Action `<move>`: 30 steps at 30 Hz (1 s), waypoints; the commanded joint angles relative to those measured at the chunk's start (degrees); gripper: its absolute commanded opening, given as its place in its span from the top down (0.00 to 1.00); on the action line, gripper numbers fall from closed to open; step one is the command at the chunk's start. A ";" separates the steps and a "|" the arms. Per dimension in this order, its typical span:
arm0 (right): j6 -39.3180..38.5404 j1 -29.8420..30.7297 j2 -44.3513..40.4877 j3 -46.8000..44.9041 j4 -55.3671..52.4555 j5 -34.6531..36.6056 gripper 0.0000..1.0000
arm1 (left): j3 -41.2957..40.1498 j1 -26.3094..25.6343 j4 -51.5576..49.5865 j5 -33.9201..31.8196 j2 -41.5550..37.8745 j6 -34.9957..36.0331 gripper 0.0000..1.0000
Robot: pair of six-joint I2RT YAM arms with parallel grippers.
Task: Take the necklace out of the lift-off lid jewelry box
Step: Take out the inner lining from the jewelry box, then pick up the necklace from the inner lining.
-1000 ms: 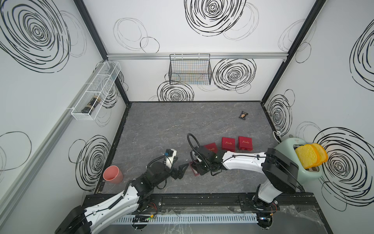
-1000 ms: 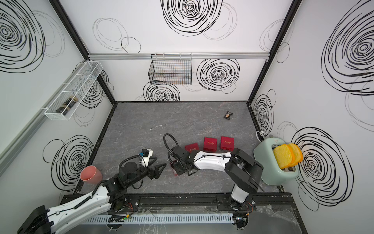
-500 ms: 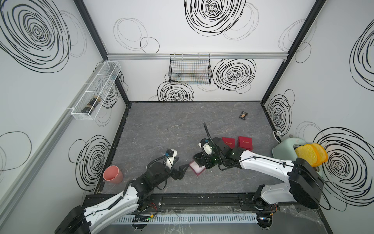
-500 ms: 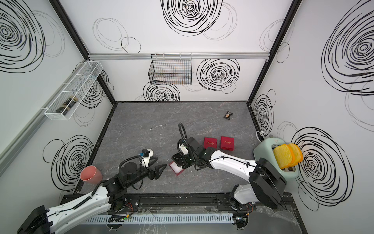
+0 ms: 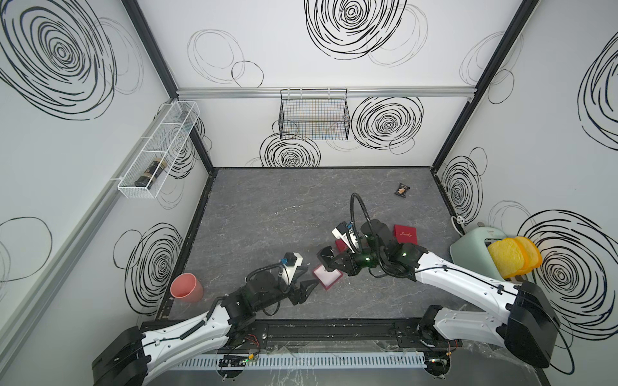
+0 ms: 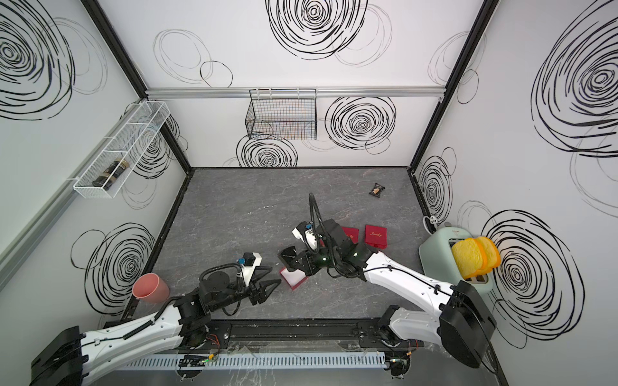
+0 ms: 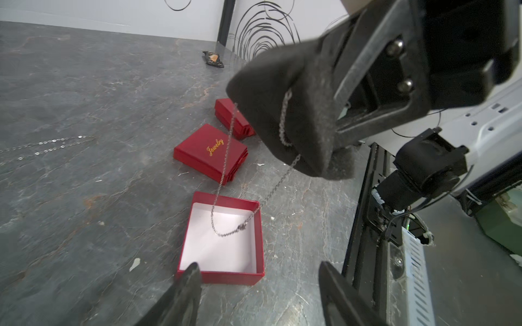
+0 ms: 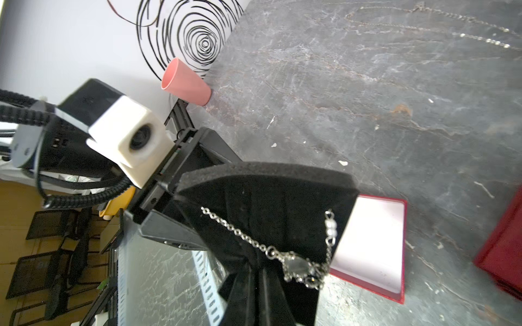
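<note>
The jewelry box's red base (image 5: pixel 321 284) (image 7: pixel 220 278) lies open on the grey floor, its white inside bare. Just above it my right gripper (image 5: pixel 337 264) (image 8: pixel 258 268) is shut on a black foam insert (image 6: pixel 287 256) (image 7: pixel 282 113) (image 8: pixel 268 197). The silver necklace (image 8: pixel 296 262) is strung across the insert, and its chain (image 7: pixel 223 169) hangs down in a loop into the box. My left gripper (image 5: pixel 309 285) (image 7: pixel 258 265) stands open at the box's near edge, holding nothing.
Closed red Jewelry boxes (image 5: pixel 405 234) (image 7: pixel 210 152) lie behind the open one. A loose chain (image 7: pixel 42 145) (image 8: pixel 423 19) lies on the floor farther back. A pink cup (image 5: pixel 186 287) stands at the left wall, a toaster (image 5: pixel 478 250) at the right, and a snack packet (image 5: pixel 401 190) lies near the back wall.
My right gripper has lifted the foam insert with the necklace up off the box base, which now shows white inside. The left gripper has stayed beside the box, its jaws slightly narrower.
</note>
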 commanded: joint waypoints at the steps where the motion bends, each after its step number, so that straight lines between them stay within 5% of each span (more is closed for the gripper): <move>1: 0.34 -0.29 -1.69 -0.27 2.35 -3.34 0.91 | 1.79 -0.82 6.26 -1.79 0.95 2.00 0.33; 30: 2.36 -0.20 -5.23 -2.85 7.00 -7.78 0.91 | 7.36 -1.96 17.54 1.75 13.17 7.10 0.59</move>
